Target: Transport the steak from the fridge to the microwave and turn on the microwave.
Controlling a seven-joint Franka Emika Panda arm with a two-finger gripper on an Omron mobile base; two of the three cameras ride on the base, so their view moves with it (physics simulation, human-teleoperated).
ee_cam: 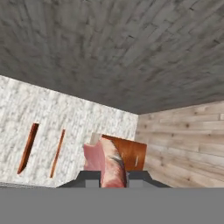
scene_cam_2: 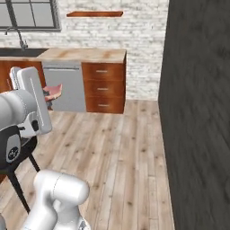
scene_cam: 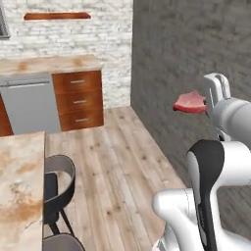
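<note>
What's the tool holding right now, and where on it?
The steak, pinched at one end between the tool's fingertips; the rest of the slab sticks out past them, carried in the air above the wooden floor.

No readable txt, labels, brands, nos. or signs are showing anywhere in these views.
</note>
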